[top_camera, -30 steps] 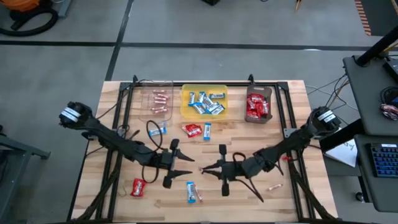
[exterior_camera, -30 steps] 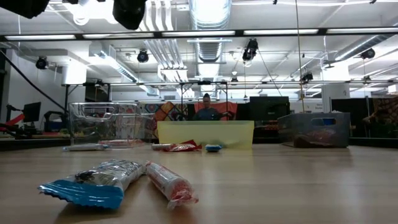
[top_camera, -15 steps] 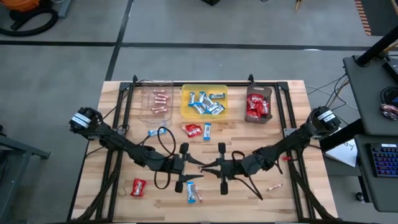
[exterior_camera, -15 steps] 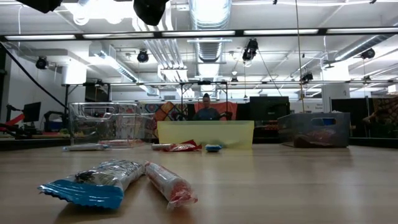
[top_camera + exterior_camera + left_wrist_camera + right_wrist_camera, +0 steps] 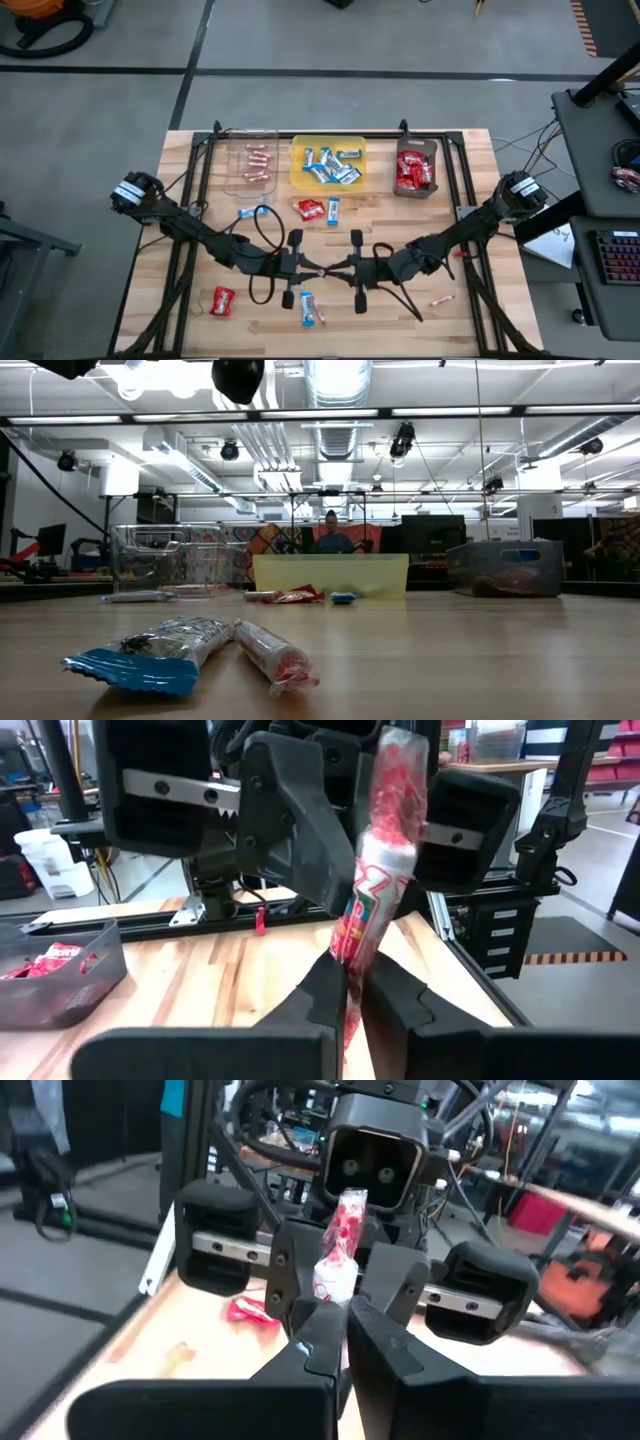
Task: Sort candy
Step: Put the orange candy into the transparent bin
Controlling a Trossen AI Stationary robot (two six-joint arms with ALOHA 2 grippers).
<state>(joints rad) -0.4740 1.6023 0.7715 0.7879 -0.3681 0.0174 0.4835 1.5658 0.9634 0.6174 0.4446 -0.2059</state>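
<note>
A thin pinkish stick of candy (image 5: 378,850) stands upright in the air over the table's middle. My left gripper (image 5: 314,268) and my right gripper (image 5: 331,268) meet there tip to tip, both shut on it. On the table lie a blue-and-white bar (image 5: 309,308) with a stick (image 5: 320,316) beside it, a red packet (image 5: 222,300), another red packet (image 5: 309,209), two more bars (image 5: 250,212) (image 5: 334,210) and a stick (image 5: 440,300). My left gripper pinches the stick's lower part (image 5: 350,948) between its two fingers, coming level from the table's left and lying across it. The stick rises tilted above the fingers, clear of the table. My right gripper pinches the same stick low down (image 5: 331,1292) between its two fingers, level from the table's right and across it. The stick's upper end (image 5: 349,1208) stands free above the fingers.
Along the far edge stand a clear tray (image 5: 236,178) with sticks, a yellow tray (image 5: 297,165) with blue-and-white bars and a dark tray (image 5: 431,150) with red packets. Black rails (image 5: 200,200) run along both sides of the wooden table. A person shows in the room behind.
My left gripper has moved toward the table's right, up to my right gripper, with its fingers open. It has then shut on the stick that my right gripper holds.
</note>
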